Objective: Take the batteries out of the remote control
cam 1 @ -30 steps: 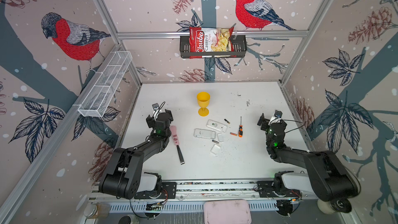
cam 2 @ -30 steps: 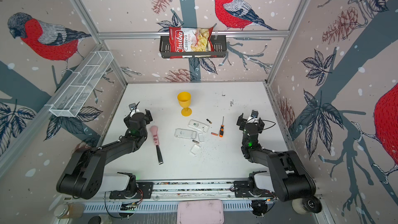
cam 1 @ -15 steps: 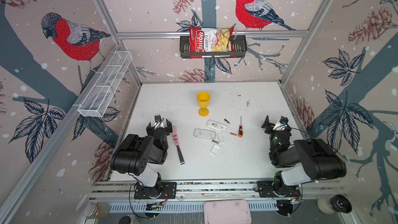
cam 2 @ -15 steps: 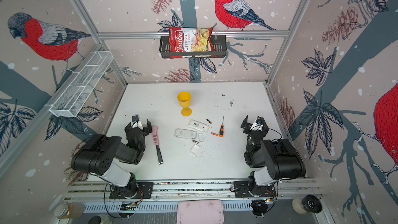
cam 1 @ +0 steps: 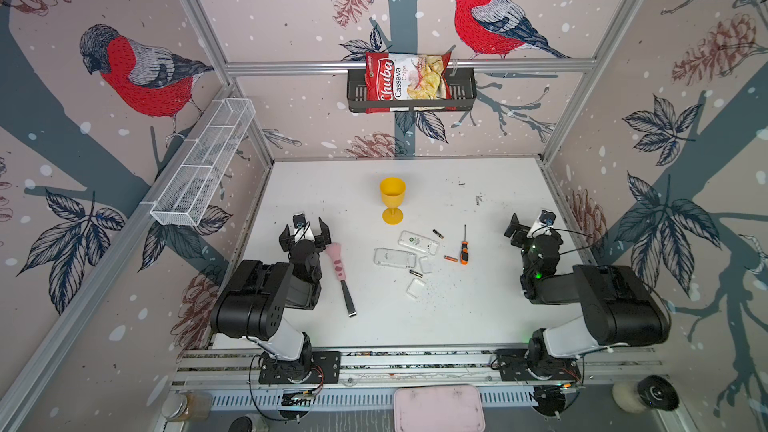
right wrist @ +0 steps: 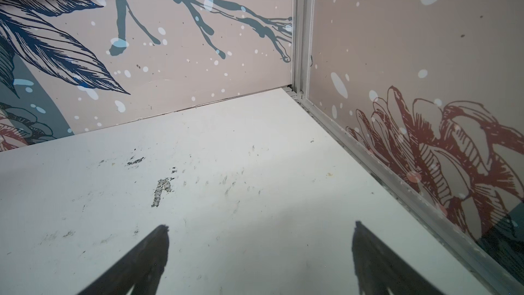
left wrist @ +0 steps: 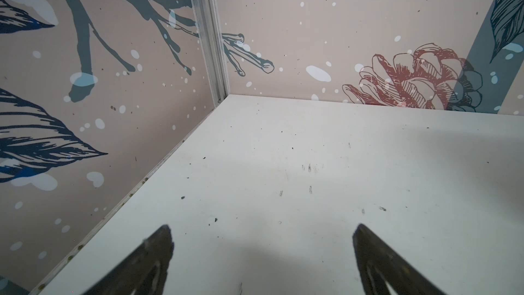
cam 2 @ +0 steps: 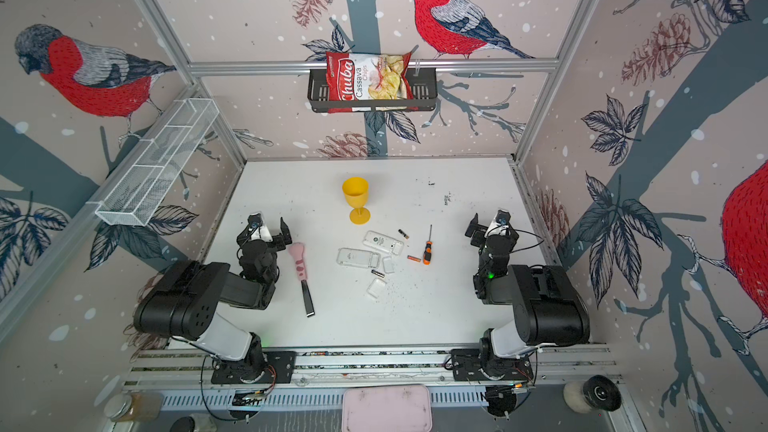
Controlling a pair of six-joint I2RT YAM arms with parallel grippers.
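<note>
Mid-table, batteries (cam 1: 450, 258) look light, stiff, slippery; I'd pinch mid-barrel. My left gripper (left wrist: 262, 231), right gripper (right wrist: 261, 231) spread, empty.

I see a yellow goblet (cam 1: 392, 200) upright on the white surface (cam 1: 478, 317), with a screwdriver (cam 1: 464, 252) and a pink-headed spatula (cam 1: 338, 268) lying well apart. A chips bag (cam 1: 405, 81) sits in the black wall basket (cam 1: 463, 91). A white wire rack (cam 1: 203, 164) hangs on the left wall.

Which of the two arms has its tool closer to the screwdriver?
The right. The right tool sits open a short way right of the screwdriver; the left tool, also open, is much farther off to its left, beyond the pink-headed spatula.
</note>
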